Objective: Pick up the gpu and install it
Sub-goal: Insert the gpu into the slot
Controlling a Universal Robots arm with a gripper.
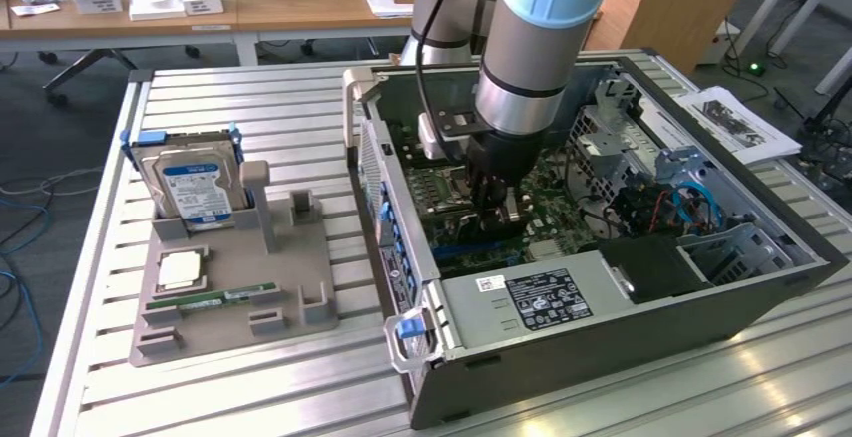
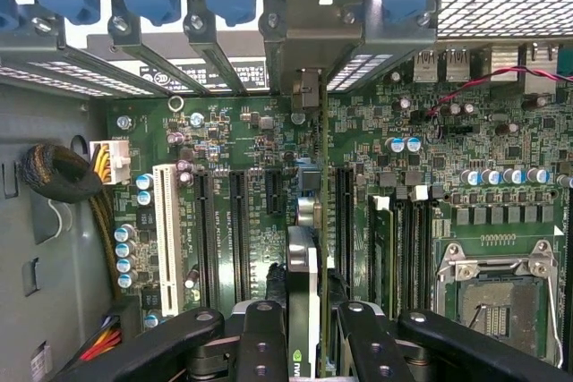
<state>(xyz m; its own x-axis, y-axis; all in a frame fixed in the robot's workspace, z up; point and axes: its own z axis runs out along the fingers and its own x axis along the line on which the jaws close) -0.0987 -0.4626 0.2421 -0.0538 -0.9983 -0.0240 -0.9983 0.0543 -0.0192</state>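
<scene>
Slatted metal tabletop carries an open computer case; in the exterior view the arm reaches down into that case with its gripper low over the motherboard, and a grey parts tray with the hard drive sits beside the case on the exterior view's left. In the wrist view the fingers are clamped on the gpu, which stands edge-on inside the case over the black expansion slots.

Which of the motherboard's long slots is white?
The outermost slot, beside the white connector with yellow wires; the other slots, nearer the gpu, are black.
</scene>
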